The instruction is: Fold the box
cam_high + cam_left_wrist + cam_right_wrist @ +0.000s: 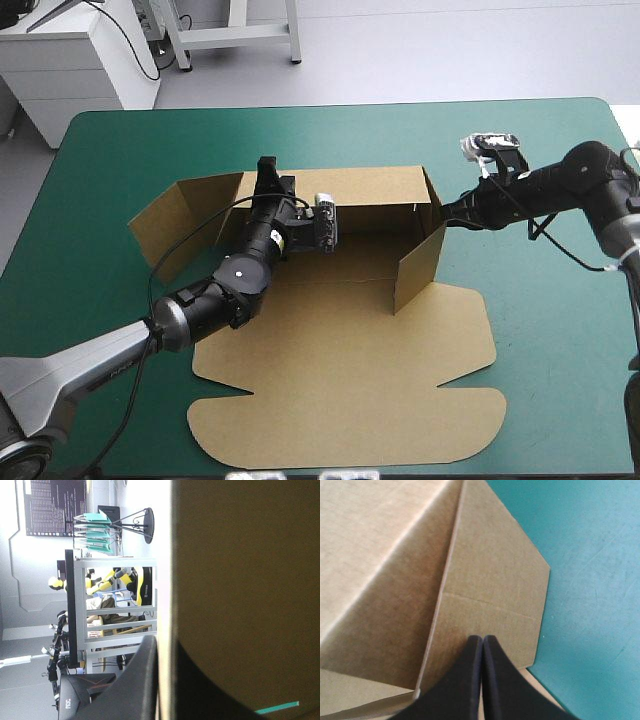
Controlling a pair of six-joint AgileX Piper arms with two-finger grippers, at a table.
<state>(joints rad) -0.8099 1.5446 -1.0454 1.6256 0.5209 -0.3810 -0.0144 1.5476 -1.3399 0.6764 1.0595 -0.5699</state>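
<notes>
Nearest the front edge of the desk (560, 350), the brown box (350, 300) has its lid (350, 400) lying flat on the teal-green cover, with rounded flaps spread to either side. Beyond the lid, the right side wall (420, 265) stands upright. The right gripper (482, 640) has its black fingers pressed together into one point. The tip touches that wall's outer face and holds nothing. Farther back, the left gripper (267, 170) reaches across the box floor and pinches the raised back wall (370, 185) near its left corner, a finger on each face and the board between them. Past that corner, the left side flap (180, 225) splays outward over the cover.
</notes>
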